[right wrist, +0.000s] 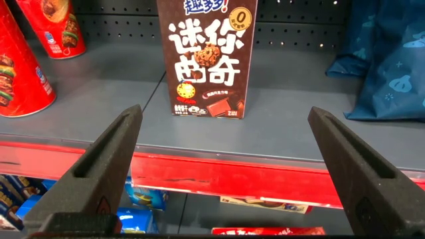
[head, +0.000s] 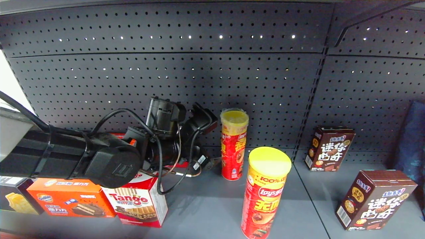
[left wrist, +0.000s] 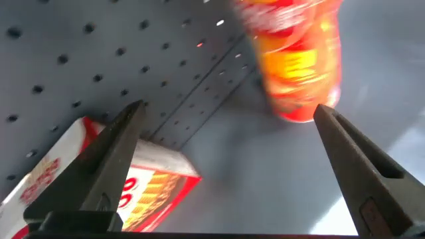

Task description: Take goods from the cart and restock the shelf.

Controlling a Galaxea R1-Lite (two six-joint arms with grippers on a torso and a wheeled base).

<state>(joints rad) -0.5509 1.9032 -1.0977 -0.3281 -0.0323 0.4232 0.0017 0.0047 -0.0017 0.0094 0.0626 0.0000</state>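
Note:
My left gripper (head: 204,141) is deep in the shelf near the pegboard back, just left of the rear red chip can (head: 234,144). In the left wrist view the gripper (left wrist: 229,109) is open and holds nothing; the chip can (left wrist: 299,60) stands ahead of one finger, and a red and white box (left wrist: 133,179) lies by the other. A second chip can (head: 265,192) stands nearer the shelf front. My right gripper (right wrist: 224,113) is open and holds nothing in front of the shelf edge (right wrist: 232,176), facing a brown cookie box (right wrist: 206,60).
A wafer box (head: 139,202) and an orange box (head: 71,201) sit at the front left under my left arm. Two brown cookie boxes (head: 328,148) (head: 373,199) stand on the right, with a blue bag (head: 413,139) beyond them. More goods show on the shelf below.

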